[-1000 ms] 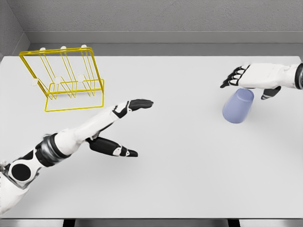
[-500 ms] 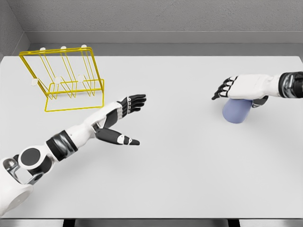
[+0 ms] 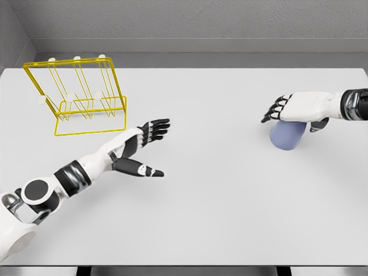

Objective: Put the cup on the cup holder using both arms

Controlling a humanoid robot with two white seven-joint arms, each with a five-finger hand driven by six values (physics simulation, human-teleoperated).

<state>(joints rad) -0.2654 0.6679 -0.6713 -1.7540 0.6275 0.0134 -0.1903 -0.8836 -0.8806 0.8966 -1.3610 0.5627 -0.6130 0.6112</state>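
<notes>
While right hand (image 3: 299,107) covers it, cup (image 3: 286,135) upside down

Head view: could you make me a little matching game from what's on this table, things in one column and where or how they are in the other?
Things:
1. cup
2. cup holder
3. left hand
4. right hand

Descriptions:
A. yellow wire, far left of the table
B. blue, under a hand
C. fingers spread, holding nothing, mid-table
D. directly over the cup

Pairs: 1-B, 2-A, 3-C, 4-D

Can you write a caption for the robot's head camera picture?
Right hand resting over the blue cup, left hand open mid-table, yellow cup holder waiting far left.
</notes>
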